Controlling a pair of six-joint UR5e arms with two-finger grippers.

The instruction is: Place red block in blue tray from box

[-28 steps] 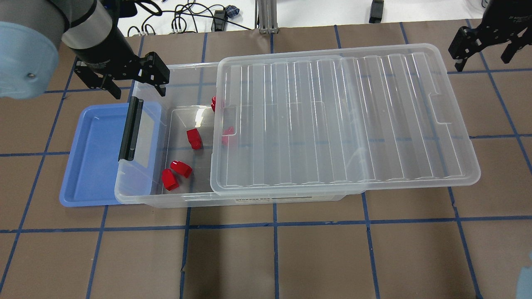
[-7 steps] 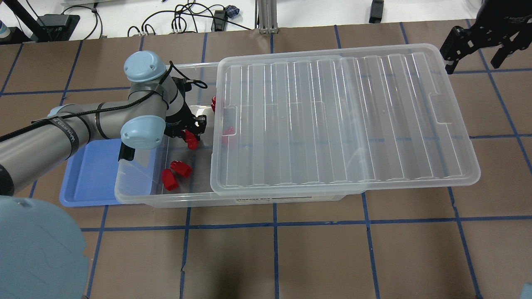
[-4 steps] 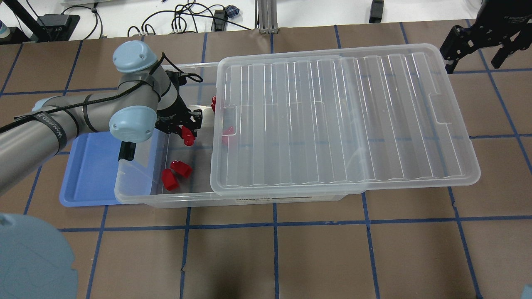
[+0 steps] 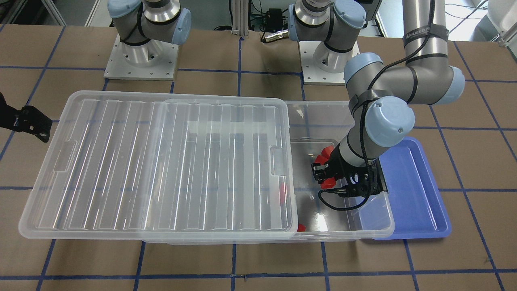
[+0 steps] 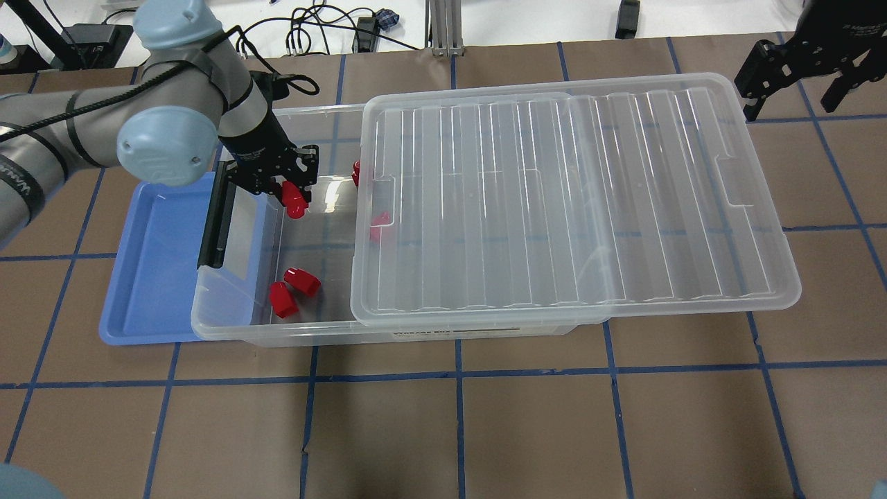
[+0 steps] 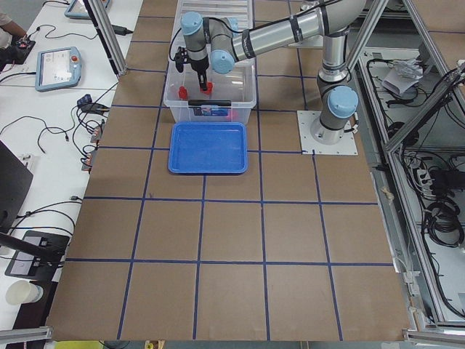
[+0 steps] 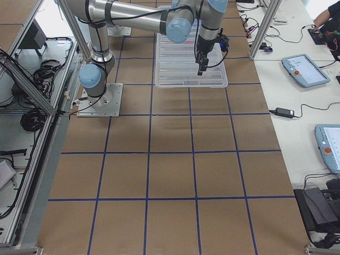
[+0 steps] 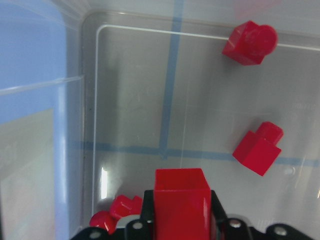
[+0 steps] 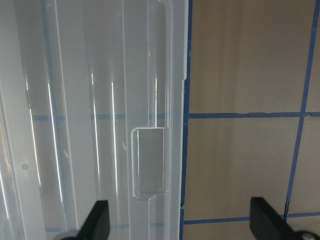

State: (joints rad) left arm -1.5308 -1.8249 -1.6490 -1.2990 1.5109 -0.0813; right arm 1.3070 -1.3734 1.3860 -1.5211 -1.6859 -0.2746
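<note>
My left gripper [image 5: 289, 193] is shut on a red block [image 5: 296, 203] and holds it above the floor of the clear box [image 5: 235, 327], near the end with the black latch handle [image 5: 216, 215]. The left wrist view shows the block [image 8: 182, 199] between the jaws over the box floor. The blue tray [image 5: 149, 277] lies partly under that end of the box and holds nothing. My right gripper [image 5: 793, 104] is open and empty, above the table past the far end of the lid [image 5: 554, 194].
The ribbed clear lid lies slid aside over most of the box. Two loose red blocks [image 5: 303, 281] [image 5: 280, 299] lie on the box floor at its front. Others [image 5: 378, 225] [image 5: 356, 173] sit at the lid's edge. Brown paper with blue tape lines covers the table.
My left gripper has risen with the red block from the box floor and moved back and left, toward the latch end. The right arm has stayed still.
</note>
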